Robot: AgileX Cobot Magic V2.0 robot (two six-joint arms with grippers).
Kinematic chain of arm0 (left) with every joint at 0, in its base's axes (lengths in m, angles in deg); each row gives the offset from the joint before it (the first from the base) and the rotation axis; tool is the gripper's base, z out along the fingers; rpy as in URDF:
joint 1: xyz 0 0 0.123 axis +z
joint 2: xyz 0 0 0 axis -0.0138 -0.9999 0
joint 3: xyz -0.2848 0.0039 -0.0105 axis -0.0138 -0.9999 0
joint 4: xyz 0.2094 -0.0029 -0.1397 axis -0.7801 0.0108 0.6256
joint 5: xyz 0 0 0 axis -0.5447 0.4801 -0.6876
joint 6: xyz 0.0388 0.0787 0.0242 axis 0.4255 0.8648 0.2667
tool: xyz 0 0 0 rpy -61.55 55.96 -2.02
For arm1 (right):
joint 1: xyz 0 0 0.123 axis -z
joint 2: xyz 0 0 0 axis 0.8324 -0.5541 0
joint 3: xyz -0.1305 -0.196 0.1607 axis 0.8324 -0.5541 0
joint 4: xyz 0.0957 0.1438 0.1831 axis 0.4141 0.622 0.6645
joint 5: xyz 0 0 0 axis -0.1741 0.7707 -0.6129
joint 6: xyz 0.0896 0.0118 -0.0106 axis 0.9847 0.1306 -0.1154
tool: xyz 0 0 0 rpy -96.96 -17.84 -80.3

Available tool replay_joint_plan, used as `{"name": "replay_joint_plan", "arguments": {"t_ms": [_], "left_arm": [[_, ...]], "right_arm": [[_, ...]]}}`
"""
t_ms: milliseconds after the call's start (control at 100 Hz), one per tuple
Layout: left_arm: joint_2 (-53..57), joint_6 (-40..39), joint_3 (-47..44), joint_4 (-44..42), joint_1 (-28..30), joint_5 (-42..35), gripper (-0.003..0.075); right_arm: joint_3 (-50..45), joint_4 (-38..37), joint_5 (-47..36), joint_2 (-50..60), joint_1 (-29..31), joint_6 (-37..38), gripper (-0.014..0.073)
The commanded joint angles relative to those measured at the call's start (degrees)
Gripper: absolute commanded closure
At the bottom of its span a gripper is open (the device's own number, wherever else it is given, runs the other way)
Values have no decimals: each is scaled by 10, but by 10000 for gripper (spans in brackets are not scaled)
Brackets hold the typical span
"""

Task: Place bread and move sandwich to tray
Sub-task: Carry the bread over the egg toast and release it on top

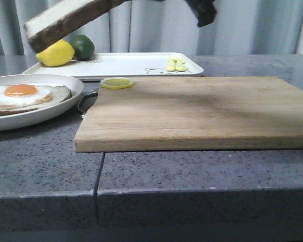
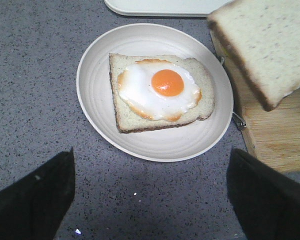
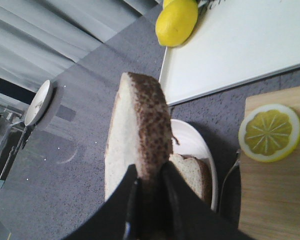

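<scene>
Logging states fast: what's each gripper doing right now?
Left gripper: open, empty, over the counter by the plate.
Right gripper: closed on the bread.

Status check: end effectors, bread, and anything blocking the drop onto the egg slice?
Right end effector shut on bread, held in the air near the plate. Left end effector open, empty, over the counter by the plate. Egg slice uncovered; nothing in the way.

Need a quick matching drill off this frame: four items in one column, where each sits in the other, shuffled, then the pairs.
Items:
1. bread
2. fried egg
3. lemon slice
4. whole lemon

Places:
A. on the tray
B. on the slice in the round plate
C. held in the air by the right gripper
D. on the wooden board

Pairs: 1-C, 2-B, 3-D, 4-A
</scene>
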Motion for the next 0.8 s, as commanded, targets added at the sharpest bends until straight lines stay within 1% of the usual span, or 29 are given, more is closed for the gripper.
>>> {"name": "replay_joint_plan", "arguments": {"t_ms": [0,230,440,790], "left_arm": [[-1,-1,20,14,2,-37,146],[-1,-1,20,14,2,-37,146],[-1,-1,20,14,2,-37,146],[-1,-1,20,14,2,-37,146]], "right_arm": [[43,34,-1,-9,-14,18,652],[104,34,-22,-74,-50,68,652],[125,34,-27,-113,-66,112,652],[126,34,-26,-143,-73,118,652]]}}
